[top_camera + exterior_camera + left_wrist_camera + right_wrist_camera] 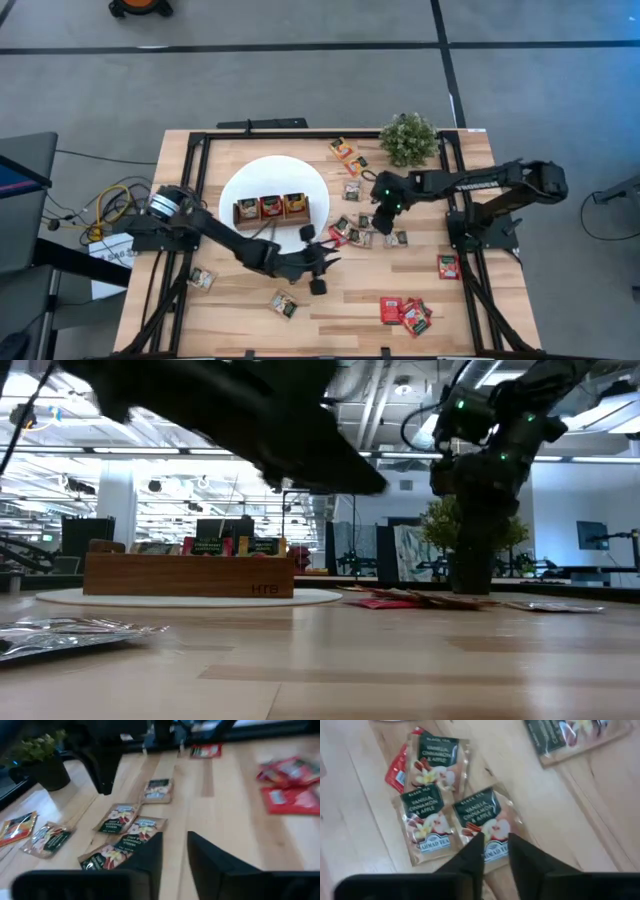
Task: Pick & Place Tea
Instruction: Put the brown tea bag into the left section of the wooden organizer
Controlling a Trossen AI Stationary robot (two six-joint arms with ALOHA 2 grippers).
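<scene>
Tea sachets lie flat and scattered on the wooden table. A white-and-green cluster [355, 235] sits right of the white disc [240, 180]. My right gripper [385, 207] points down over that cluster. In the right wrist view its fingers [496, 845], narrowly open, straddle the near edge of one white-and-green sachet [487, 817]; two more [425, 817] [437, 762] and a red one [397, 772] lie beside it. My left gripper [318, 268] hovers just near of the disc, open and empty [175, 855], facing the same cluster [130, 827]. My right gripper comes down from above over the near edge of a white-and-green sachet [492, 840], which lies flat on the table. Whether the fingertips touch it, I cannot tell.
The brown wooden tray [270, 208] stands on the white disc with sachets upright in its compartments. The potted plant [408, 138] is at the far edge. Orange sachets [343, 150], a red sachet [448, 265], a red pile [405, 312] and strays [283, 303] [203, 278] lie around.
</scene>
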